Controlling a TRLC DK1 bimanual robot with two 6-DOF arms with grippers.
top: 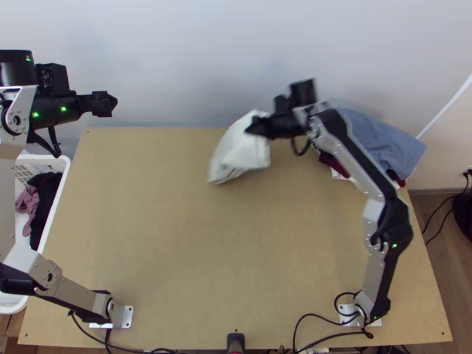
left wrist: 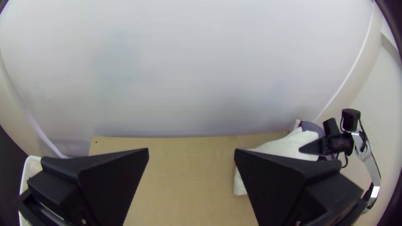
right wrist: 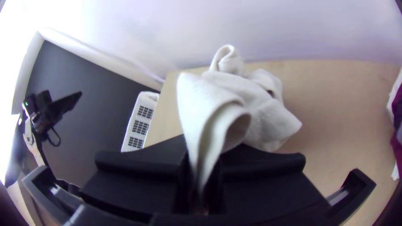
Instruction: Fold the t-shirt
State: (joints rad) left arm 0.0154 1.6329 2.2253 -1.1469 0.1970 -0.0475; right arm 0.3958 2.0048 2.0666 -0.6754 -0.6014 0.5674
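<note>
I judge this fold done. The t-shirt (top: 239, 153) is a folded white bundle near the table's (top: 236, 265) far edge, at twelve o'clock, with no sleeve or hem laid out that I can pick out. I have one part of it pinched in my right gripper (top: 253, 127), its fingers clenched on the cloth; I can't tell which part that is, nor whether the lower end touches the table. My left gripper (left wrist: 191, 152) holds nothing, its fingers spread wide, out past the table's edge towards ten o'clock.

So, as I see it, all that is left is laying the folded shirt on the pile. The left arm doesn't need to come across towards twelve o'clock to help.

Around the work, a pile of clothes sits at one to two o'clock, grey-blue cloth (top: 380, 141) on top and dark red cloth (top: 328, 161) peeking out below. My right arm (top: 377, 194) passes right beside it, so a wide swing that way could drag the pile. At nine o'clock stands the white basket (top: 66, 168), with black cloth (top: 46, 192) and mauve cloth (top: 27, 200) inside.
</note>
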